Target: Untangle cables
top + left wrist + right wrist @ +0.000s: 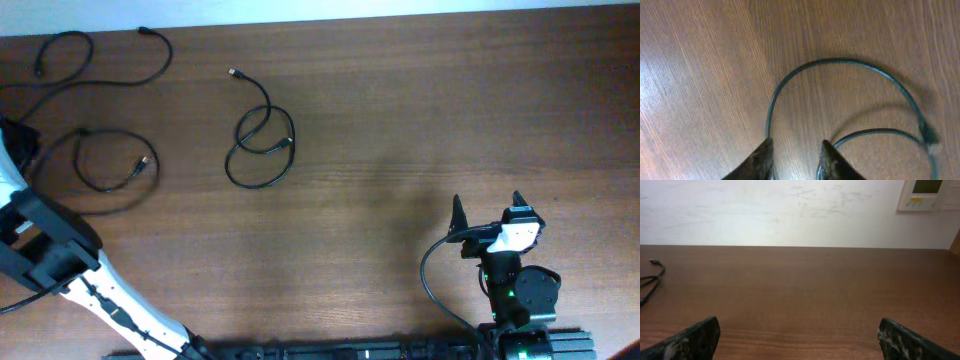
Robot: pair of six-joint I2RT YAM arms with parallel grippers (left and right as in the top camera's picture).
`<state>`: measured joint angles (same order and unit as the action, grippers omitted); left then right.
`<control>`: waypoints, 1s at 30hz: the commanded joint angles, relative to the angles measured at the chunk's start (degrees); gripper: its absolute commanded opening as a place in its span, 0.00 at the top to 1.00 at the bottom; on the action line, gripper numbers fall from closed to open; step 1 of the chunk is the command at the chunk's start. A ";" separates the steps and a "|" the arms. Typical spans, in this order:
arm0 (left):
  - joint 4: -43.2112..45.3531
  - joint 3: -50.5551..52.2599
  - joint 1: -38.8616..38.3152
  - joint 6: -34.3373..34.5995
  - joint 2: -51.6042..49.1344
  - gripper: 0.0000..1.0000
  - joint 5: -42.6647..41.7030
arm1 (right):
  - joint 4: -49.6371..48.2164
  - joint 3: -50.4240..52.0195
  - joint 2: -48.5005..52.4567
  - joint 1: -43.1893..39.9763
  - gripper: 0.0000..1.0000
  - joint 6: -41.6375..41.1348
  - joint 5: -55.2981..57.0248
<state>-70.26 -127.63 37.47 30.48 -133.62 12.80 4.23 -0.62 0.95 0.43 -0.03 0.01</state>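
Note:
Three thin black cables lie apart on the wooden table. One cable (110, 85) curves along the far left. A second cable (115, 185) forms a loop below it. A third cable (262, 145) is coiled near the middle. My left gripper (18, 138) is at the left edge, by the looped cable. In the left wrist view its fingers (796, 145) are open. The cable loop (840, 61) runs past both fingertips, with bare wood between them. My right gripper (487, 205) is open and empty at the front right. Its fingers (800, 332) are spread wide.
The right wrist view faces a white wall (790, 210) beyond the table's far edge. A white panel (930, 194) hangs on the wall at upper right. The middle cable's end (652, 277) shows at the left. The arm bases (520, 300) stand along the front edge.

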 commanded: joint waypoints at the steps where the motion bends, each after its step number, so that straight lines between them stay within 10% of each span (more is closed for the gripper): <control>1: 1.33 0.15 0.74 -4.07 -0.52 0.46 -1.62 | 0.35 0.31 -0.22 0.31 0.02 -0.20 0.28; 8: -0.98 1.31 0.46 -13.64 -0.57 0.56 -13.07 | 0.35 0.31 -0.22 0.31 0.02 -0.20 0.28; 10: -2.82 2.34 1.05 -8.00 -0.59 0.50 -3.82 | 0.35 0.31 -0.22 0.31 0.01 -0.20 0.28; 12: -3.85 5.07 2.97 -2.78 -0.59 0.23 -2.54 | 0.35 0.31 -0.22 0.31 0.02 -0.20 0.28; 23: 5.11 21.11 2.32 -2.67 -0.63 0.01 -16.09 | 0.35 0.31 -0.22 0.31 0.02 -0.20 0.28; 30: 7.61 22.71 -0.85 -2.67 -0.63 0.09 -16.02 | 0.35 0.31 -0.22 0.31 0.02 -0.20 0.28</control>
<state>-63.37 -106.26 37.52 27.51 -133.71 -1.34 4.25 -0.62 0.95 0.43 -0.03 0.01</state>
